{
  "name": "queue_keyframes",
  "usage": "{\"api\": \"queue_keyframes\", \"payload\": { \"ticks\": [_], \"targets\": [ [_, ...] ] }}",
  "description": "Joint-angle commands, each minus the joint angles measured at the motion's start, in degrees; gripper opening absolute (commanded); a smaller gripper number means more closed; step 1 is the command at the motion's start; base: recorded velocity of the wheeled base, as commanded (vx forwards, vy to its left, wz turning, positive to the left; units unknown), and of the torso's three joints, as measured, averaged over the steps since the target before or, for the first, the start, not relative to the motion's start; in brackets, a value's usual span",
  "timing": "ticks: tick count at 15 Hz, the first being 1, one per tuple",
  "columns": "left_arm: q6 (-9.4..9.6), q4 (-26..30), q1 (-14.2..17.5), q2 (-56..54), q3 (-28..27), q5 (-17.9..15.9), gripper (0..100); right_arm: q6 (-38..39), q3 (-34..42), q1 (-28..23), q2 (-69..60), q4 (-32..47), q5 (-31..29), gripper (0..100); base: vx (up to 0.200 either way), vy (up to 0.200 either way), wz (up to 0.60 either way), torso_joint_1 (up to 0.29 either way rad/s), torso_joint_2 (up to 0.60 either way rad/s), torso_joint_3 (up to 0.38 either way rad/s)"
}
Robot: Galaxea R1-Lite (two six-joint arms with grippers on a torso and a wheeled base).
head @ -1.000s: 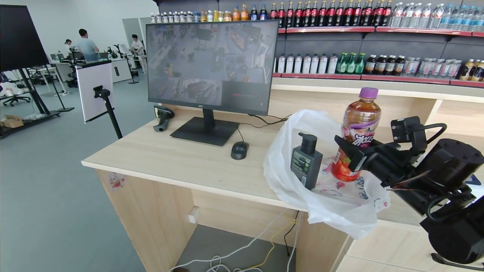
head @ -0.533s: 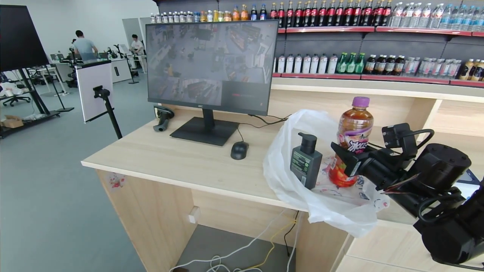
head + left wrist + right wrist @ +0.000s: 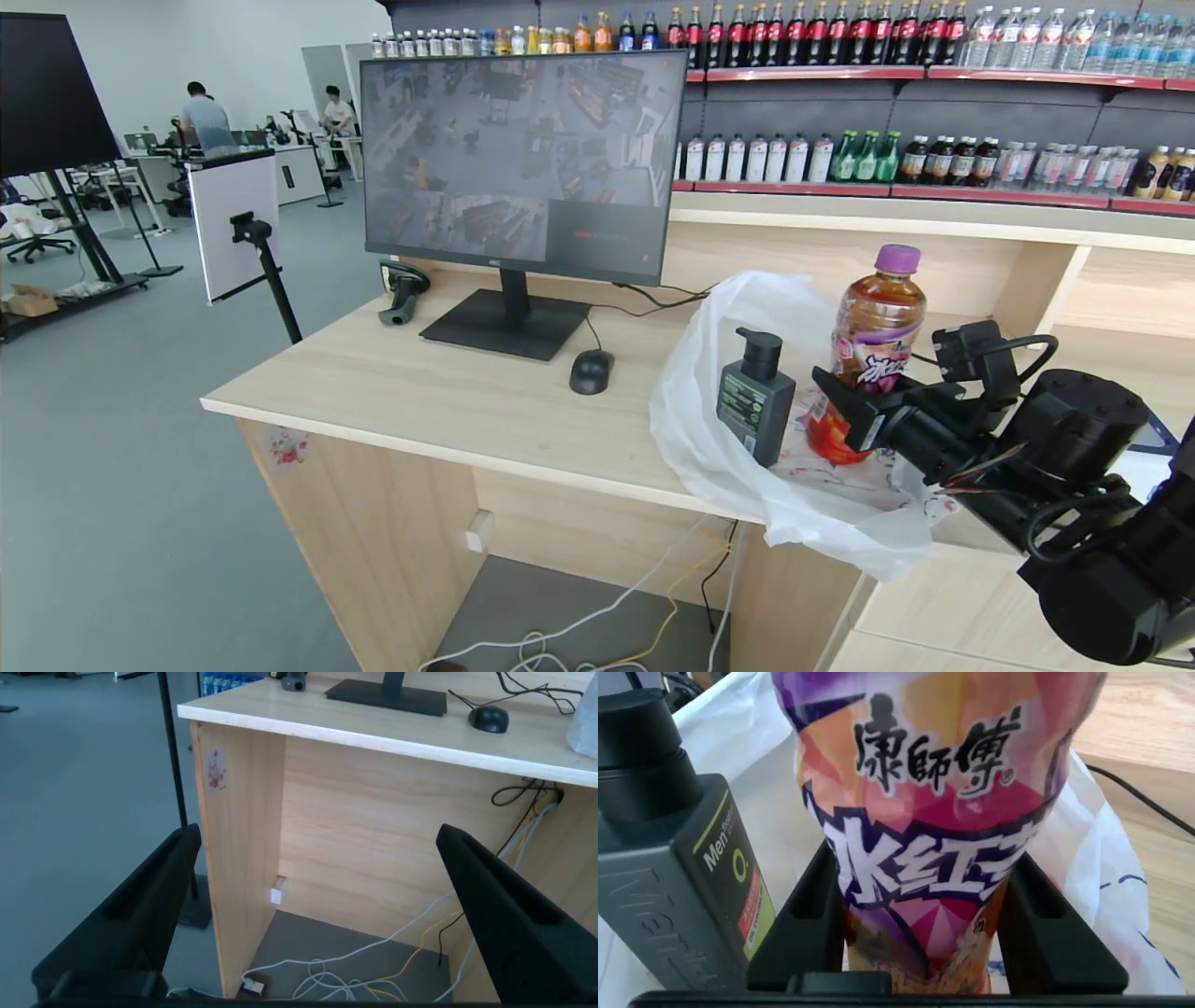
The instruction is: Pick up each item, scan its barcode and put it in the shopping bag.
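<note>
The right gripper held the amber tea bottle with a purple cap and a bright printed label upright, its black fingers pinching the lower body from both sides. The bottle stood within the opening of the crumpled white plastic shopping bag, which lay on the right part of the pale wooden table. Whether the bottle's base rested on the bag's floor or hung just above it could not be told. Just left of it, inside the same bag, stood the dark grey pump bottle with a black dispenser head; the two were close but seemingly apart. The step in hand looked like setting the tea bottle down in the bag. To do it well, the bottle should go straight down until the base bears weight, and only then should the fingers part. The fingers should part only slightly, because the one on the pump bottle's side had little room and could tip it. A straight retreat away from the bag's loose film would avoid snagging it. The left gripper hung low in front of the table's left end, with its fingers spread wide and nothing between them.
</note>
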Motion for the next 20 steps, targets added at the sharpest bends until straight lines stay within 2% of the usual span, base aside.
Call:
{"api": "queue_keyframes", "payload": {
  "ticks": [1, 12, 13, 20],
  "targets": [
    [-0.02, 0.0, 0.0, 0.0, 0.0, 0.0, 100, -0.1, 0.2, 0.1, 0.5, 0.1, 0.1, 0, 0.0, 0.0, 0.0, 0.0, 0.0, 0.0],
    [-0.02, 0.0, 0.0, 0.0, 0.0, 0.0, 100, -0.1, 3.5, -0.2, 0.5, 0.1, 0.1, 0, 0.0, 0.0, 0.0, 0.0, 0.0, 0.0],
    [-0.02, 0.0, 0.0, 0.0, 0.0, 0.0, 100, -0.1, 3.7, -0.3, 0.5, 0.1, 0.1, 100, 0.0, 0.0, 0.0, 0.0, 0.0, 0.0],
    [-0.02, 0.0, 0.0, 0.0, 0.0, 0.0, 100, -0.1, 4.7, -3.8, -2.1, 0.1, 0.1, 100, 0.0, 0.0, 0.0, 0.0, 0.0, 0.0]
  ]
}}
